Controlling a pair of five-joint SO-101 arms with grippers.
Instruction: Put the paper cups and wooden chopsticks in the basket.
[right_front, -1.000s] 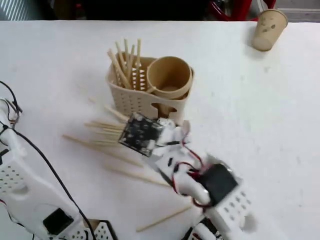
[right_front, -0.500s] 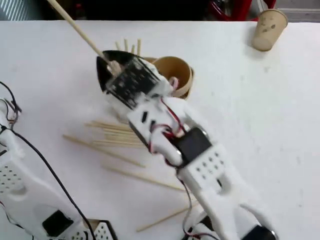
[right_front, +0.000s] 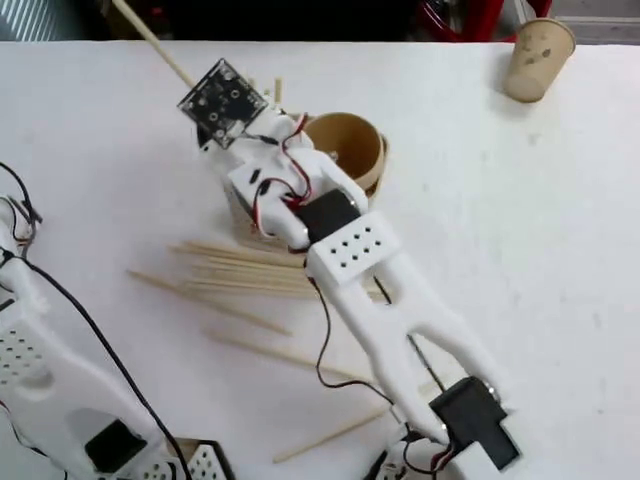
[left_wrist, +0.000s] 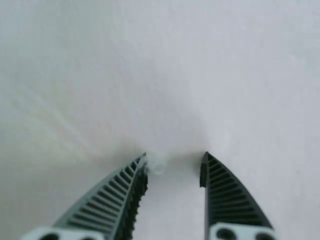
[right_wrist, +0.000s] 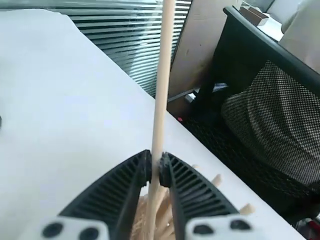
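The right gripper (right_wrist: 156, 170) is clamping a chopstick (right_wrist: 162, 75) between jaws closed tight on it, and is holding it above the far left corner of the basket (right_front: 240, 218), with the stick's long end slanting out past the table's far edge. The right arm (right_front: 350, 260) is stretching across the basket and hiding most of it. A cup (right_front: 352, 150) is sitting in the basket's right side, just beside the arm, and stored sticks (right_front: 277, 90) are poking up next to the wrist. A second cup (right_front: 537, 58) is resting near the far right corner, well apart from the basket. Loose chopsticks (right_front: 230, 270) are lying fanned on the table in front of the basket, some running under the arm, with single ones (right_front: 325, 437) scattered nearer the arm bases. The left gripper (left_wrist: 175, 160) is hanging over bare table with its jaws spread apart and gripping nothing. The left arm (right_front: 60, 400) is sitting at the near left corner, a black cable (right_front: 100, 330) trailing over it. The table (right_front: 520, 250) is showing plain white. Beyond its far edge, blinds (right_wrist: 125, 30), a brown panel (right_wrist: 200, 40) and a black mesh chair (right_wrist: 270, 100) are standing.
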